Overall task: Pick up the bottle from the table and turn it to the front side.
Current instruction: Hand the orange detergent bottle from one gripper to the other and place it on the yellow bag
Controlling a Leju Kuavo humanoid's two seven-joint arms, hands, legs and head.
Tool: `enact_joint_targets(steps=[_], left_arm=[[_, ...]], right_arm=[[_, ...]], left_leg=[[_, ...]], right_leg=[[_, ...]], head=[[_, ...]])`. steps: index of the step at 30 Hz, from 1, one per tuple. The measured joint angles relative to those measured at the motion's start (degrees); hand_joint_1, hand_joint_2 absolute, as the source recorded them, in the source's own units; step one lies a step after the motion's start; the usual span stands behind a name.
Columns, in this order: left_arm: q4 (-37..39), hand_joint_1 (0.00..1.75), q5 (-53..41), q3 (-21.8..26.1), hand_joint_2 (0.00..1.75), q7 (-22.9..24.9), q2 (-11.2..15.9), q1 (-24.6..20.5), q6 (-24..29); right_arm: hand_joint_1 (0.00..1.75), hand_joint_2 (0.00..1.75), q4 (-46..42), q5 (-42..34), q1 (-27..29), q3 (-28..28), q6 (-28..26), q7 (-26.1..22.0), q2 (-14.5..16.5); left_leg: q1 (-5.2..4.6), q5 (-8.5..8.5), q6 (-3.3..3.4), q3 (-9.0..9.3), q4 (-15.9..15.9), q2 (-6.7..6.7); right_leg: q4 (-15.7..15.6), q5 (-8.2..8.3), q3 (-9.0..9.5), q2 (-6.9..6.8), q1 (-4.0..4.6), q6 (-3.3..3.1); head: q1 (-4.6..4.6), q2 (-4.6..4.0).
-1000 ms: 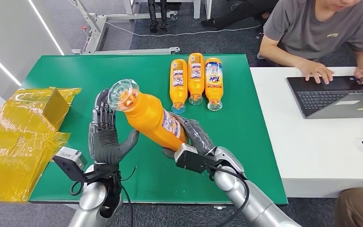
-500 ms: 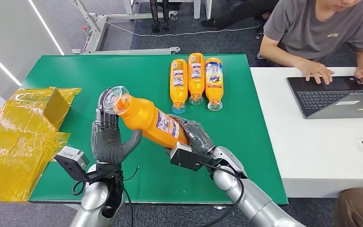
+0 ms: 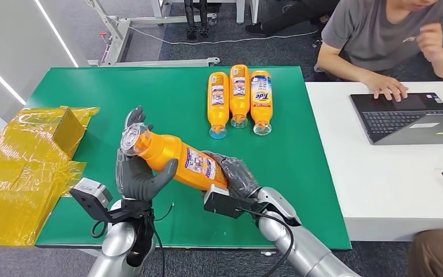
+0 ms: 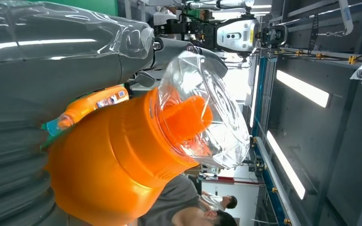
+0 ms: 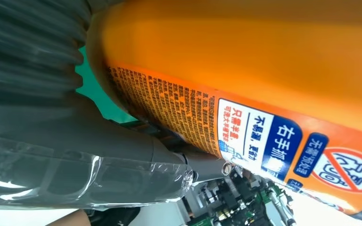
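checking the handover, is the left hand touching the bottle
Touching: head view shows the left hand cupped around the bottle near its neck, thumb against its side.

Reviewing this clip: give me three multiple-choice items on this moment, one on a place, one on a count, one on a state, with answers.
1. Where do the spare bottles lie?
A. far side of the green table
B. on the white desk
C. on the yellow wrap

2. How many bottles lie there?
A. two
B. three
C. five

3. How is the held bottle?
A. standing upright
B. tilted, off the table
C. lying flat

Answers:
1 A, the spare bottles lie side by side on the green table.
2 B, three side by side.
3 B, the held bottle slants between the left hand and right hand.
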Motion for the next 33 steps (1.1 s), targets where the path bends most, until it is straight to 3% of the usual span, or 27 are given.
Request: enact_joint_targets(steps=[8, 9, 12, 13, 24, 25, 29, 33], left_arm=[[0.03, 0.0, 0.52, -0.44, 1.75, 1.47, 0.01, -0.2, -0.66], [0.05, 0.35, 0.53, -0.44, 1.75, 1.8, 0.02, -0.27, -0.84], [0.13, 1.66, 0.49, -0.44, 1.75, 2.47, 0.04, -0.38, -1.21], [0.17, 1.75, 0.46, -0.44, 1.75, 2.61, 0.05, -0.38, -1.26], [0.24, 1.75, 0.85, -0.41, 1.75, 3.84, -0.04, -0.37, -1.92], [0.23, 1.75, 0.85, -0.4, 1.75, 4.01, -0.07, -0.37, -1.96], [0.12, 1.75, 0.59, -0.3, 1.75, 4.76, -0.35, -0.3, -2.14], [-0.02, 1.75, -0.43, 0.08, 1.75, 5.48, -0.46, -0.04, -2.16]], right_arm=[[1.75, 1.75, 1.55, -0.86, -1.42, 1.44, 3.35, -2.94, 0.45], [1.75, 1.75, 1.78, -1.01, -1.62, 1.58, 3.74, -3.23, 0.47], [1.75, 1.75, 2.38, -1.23, -2.13, 1.83, 4.5, -3.72, 0.48], [1.75, 1.75, 2.59, -1.28, -2.27, 1.89, 4.71, -3.81, 0.48], [1.75, 1.75, 4.23, -0.94, -3.0, 2.21, 5.18, -3.47, 0.48], [1.68, 1.75, 4.23, -0.75, -2.95, 2.29, 5.19, -3.27, 0.48], [0.0, 1.75, 4.18, 0.33, -2.53, 2.38, 4.9, -2.23, 0.48], [0.0, 1.75, 2.79, 1.67, -1.6, 2.48, 2.96, -1.37, 0.6]], left_leg=[[0.0, 0.0, 0.0, 0.0, 0.0, 0.0], [0.0, 0.0, 0.0, 0.0, 0.0, 0.0], [0.0, 0.0, 0.0, -0.01, 0.0, 0.0], [0.0, 0.0, 0.0, -0.01, 0.0, 0.0], [0.0, 0.0, 0.0, -0.02, 0.0, -0.01], [0.0, 0.0, 0.0, -0.02, 0.0, -0.01], [0.0, 0.0, 0.0, -0.03, 0.0, -0.01], [0.0, 0.0, 0.0, -0.03, 0.0, -0.01]], right_leg=[[0.0, 0.0, 0.0, 0.0, 0.0, 0.0], [0.0, 0.0, 0.0, 0.0, 0.0, 0.0], [0.0, 0.0, 0.0, 0.0, 0.0, 0.0], [0.0, 0.0, 0.0, 0.0, 0.0, 0.0], [0.0, 0.0, 0.0, -0.01, 0.0, 0.0], [0.0, 0.0, 0.0, -0.01, 0.0, 0.0], [0.01, 0.0, 0.0, -0.02, 0.0, 0.0], [0.01, 0.0, -0.01, -0.01, 0.0, 0.0]], head=[[-0.01, 0.0], [-0.01, 0.0], [-0.01, 0.0], [-0.01, 0.0], [-0.01, 0.0], [-0.01, 0.0], [-0.01, 0.0], [-0.01, 0.0]])
